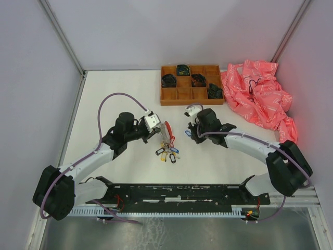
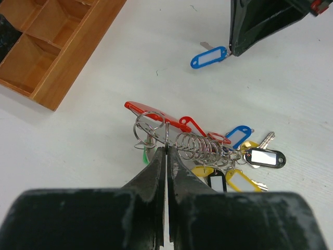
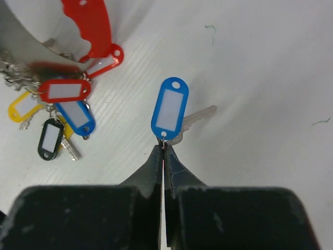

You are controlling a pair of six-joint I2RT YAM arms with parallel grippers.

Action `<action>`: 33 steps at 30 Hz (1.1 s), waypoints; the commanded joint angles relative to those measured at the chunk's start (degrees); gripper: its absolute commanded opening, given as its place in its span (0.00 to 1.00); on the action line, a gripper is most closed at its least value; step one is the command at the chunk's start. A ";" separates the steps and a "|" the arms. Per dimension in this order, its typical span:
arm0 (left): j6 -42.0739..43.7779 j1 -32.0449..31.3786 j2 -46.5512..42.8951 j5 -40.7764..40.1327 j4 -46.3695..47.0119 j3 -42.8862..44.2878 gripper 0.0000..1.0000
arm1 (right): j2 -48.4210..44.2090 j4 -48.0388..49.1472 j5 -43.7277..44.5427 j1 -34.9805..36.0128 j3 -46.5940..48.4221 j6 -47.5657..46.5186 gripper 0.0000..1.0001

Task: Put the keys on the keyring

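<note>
- Left hand (image 2: 166, 152), fully closed, pinches the keyring (image 2: 148, 126) upright; its tagged keys (image 2: 260, 157) rest on the table (image 2: 104, 78).
- Right hand (image 3: 164, 150), closed, nips the blue-tagged key (image 3: 169, 109) lying flat near the bunch.

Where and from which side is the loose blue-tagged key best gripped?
At the small ring joining blue tag and key, from above at that end: both lie flat, fanning apart from there. The right gripper is shut there.
</note>
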 commanded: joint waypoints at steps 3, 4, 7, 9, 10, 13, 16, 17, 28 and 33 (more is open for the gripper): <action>2.28 0.07 -1.74 1.89 3.63 1.41 0.03 | -7.30 -4.81 -7.32 -0.11 6.85 -9.05 0.00; 2.06 0.07 -1.79 1.66 4.85 1.00 0.03 | -8.10 -4.58 -9.00 -0.10 6.92 -10.29 0.01; 1.37 0.07 -1.89 0.85 7.04 0.10 0.03 | -7.68 -6.74 -11.13 0.30 9.27 -13.28 0.01; 1.63 0.06 -2.06 0.85 6.61 0.35 0.03 | -5.71 -14.12 -10.21 0.74 14.35 -13.83 0.01; 2.04 0.12 -2.29 1.33 6.45 0.34 0.03 | -5.23 -15.56 -9.30 0.94 15.57 -13.87 0.01; 3.48 0.10 -2.99 3.46 6.42 0.24 0.03 | -6.80 -11.71 -10.72 1.11 13.18 -15.27 0.01; 4.88 0.09 -3.12 5.75 6.40 0.34 0.03 | -9.52 -3.27 -18.73 1.40 8.38 -19.72 0.01; 5.40 0.08 -2.99 6.66 6.30 0.34 0.03 | -9.88 -1.35 -20.40 1.60 7.51 -21.24 0.01; 13.33 0.07 -0.48 15.10 5.91 -1.08 0.03 | -9.34 2.14 -26.70 5.37 6.94 -34.07 0.01; 16.57 0.10 -0.20 15.28 6.58 -2.56 0.03 | -9.08 3.17 -24.86 6.62 6.23 -37.91 0.01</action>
